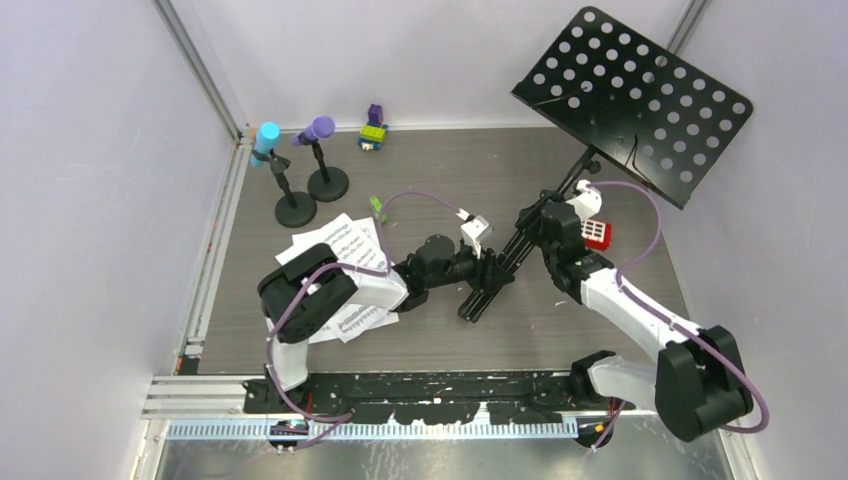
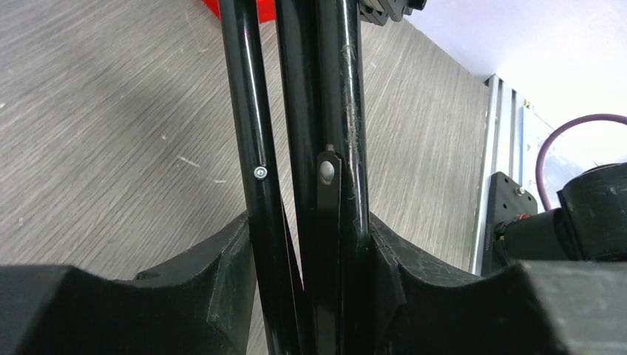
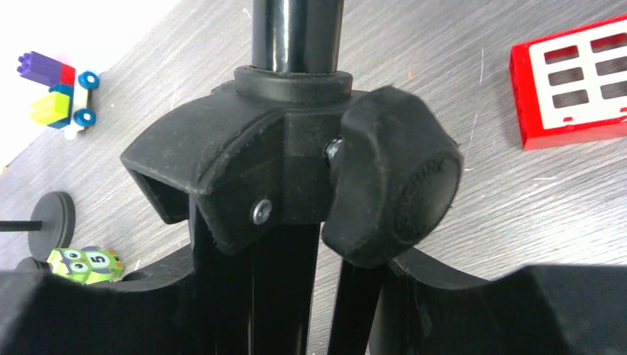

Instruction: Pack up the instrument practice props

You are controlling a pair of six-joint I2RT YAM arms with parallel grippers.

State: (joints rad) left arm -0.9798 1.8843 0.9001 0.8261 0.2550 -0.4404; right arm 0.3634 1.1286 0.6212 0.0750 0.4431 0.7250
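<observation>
The black perforated music rack tilts up at the back right, its tripod legs folded together along the pole. My left gripper is shut on the folded legs, which sit between its fingers. My right gripper is shut on the legs just below the pole's collar and knob. White sheet-music pages lie under my left arm. The purple microphone and cyan microphone stand in two black round-based holders at the back left.
A small red block with a white grid lies right of my right gripper and also shows in the right wrist view. Coloured toy bricks sit at the back wall. A small green brick lies near the pages.
</observation>
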